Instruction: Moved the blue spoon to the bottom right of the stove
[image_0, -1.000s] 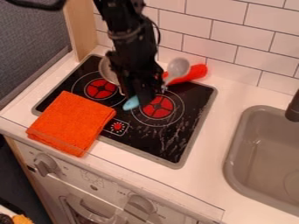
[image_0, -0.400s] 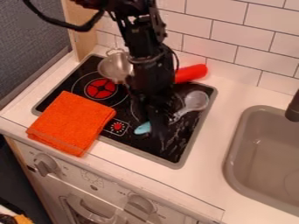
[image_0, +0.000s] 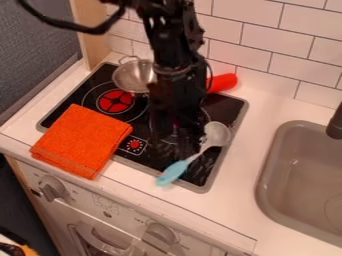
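Our spoon (image_0: 190, 159) sits at the stove's (image_0: 225, 106) four o'clock, so we judge placement nearly done; we cannot tell whether the jaws grip it.

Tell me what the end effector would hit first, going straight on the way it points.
Pointing down, the end effector would likely meet the stove first. The spoon lies close to that line, and depth is unclear, so it might touch that instead.

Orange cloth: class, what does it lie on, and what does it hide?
The orange cloth lies over part of the front edge of the black stove and some white counter. Anything small beneath it cannot be seen.
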